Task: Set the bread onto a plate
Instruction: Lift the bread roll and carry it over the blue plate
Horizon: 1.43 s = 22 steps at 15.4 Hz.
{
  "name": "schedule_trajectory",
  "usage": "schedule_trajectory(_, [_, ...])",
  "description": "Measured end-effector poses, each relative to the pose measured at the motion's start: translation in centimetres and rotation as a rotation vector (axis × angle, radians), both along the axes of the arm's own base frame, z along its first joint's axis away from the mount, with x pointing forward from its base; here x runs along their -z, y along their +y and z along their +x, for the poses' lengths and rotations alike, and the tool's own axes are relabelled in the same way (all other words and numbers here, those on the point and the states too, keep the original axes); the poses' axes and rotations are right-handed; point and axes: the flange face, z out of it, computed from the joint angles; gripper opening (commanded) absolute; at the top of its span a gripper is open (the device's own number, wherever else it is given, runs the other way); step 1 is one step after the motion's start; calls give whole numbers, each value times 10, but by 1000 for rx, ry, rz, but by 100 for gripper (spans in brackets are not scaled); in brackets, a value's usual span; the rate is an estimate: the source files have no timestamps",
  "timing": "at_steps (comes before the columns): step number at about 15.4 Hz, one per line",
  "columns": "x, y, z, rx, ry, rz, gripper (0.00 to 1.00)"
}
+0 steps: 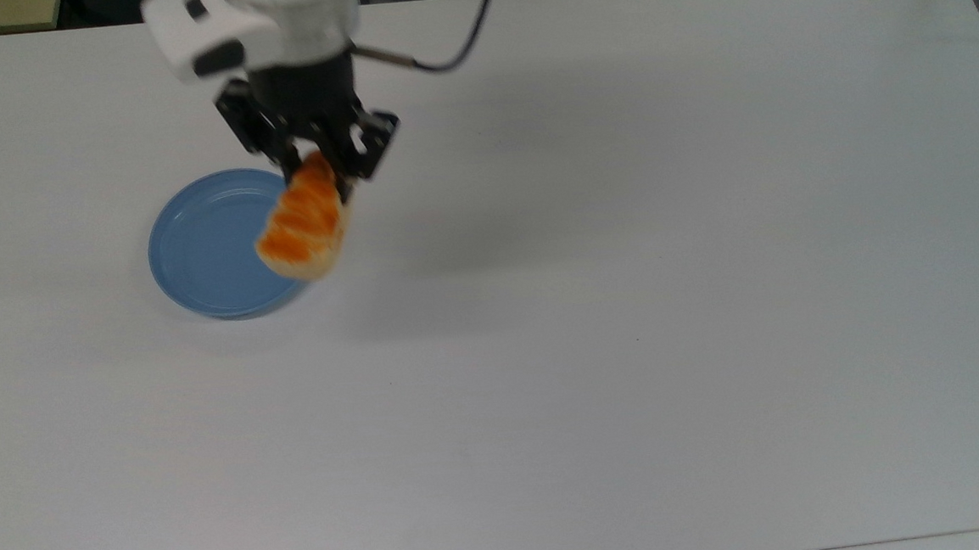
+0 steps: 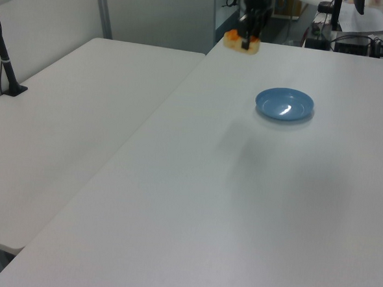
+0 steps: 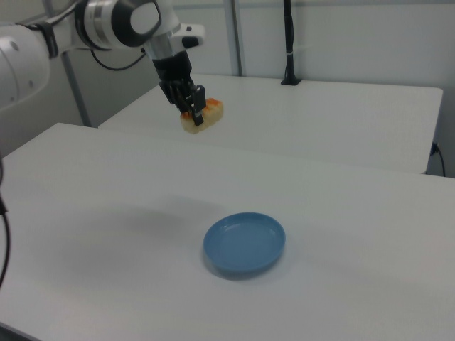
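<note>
Orange-brown and glossy on top, the bread (image 1: 303, 225) hangs high above the white tabletop (image 1: 669, 298), pinched at one end between the black fingers of the gripper (image 1: 313, 162), which are closed on it while the rest of the loaf juts out free and sags a little. In the top view it overlaps the right rim of the light-blue plate (image 1: 207, 250), but the left view and the right view show the bread (image 3: 201, 116) well above the tabletop with the plate (image 3: 244, 244) lying flat far beneath it, so the overlap is mostly height, not contact. The plate sits nearer the top view's left edge of the tabletop than its right, away from every corner. The step in hand is the carry and lowering. To do it well, I judge the arm should bring the loaf's free end, not only the fingers, over the middle of the plate, then descend steadily until the underside is just above the plate's floor before letting go. Released from this height, the loaf would likely bounce or roll over the shallow rim.
</note>
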Motion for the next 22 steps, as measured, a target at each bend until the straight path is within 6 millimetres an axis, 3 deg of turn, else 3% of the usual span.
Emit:
schedule_trajectory(3, [-30, -37, -44, -32, 5, 1, 42])
schedule_trajectory(5, [-44, -51, -70, -59, 28, 2, 42])
schedule_trajectory(8, [-52, -65, -94, -78, 40, 4, 42])
schedule_trajectory(10, [-44, -78, -102, -73, 61, 8, 42])
schedule_trajectory(12, [-17, -87, -100, -72, 110, 17, 42])
schedule_trajectory(18, [89, -103, -60, -81, 127, -20, 42])
schedule_trajectory(22, [154, -114, -56, -92, 113, -51, 42])
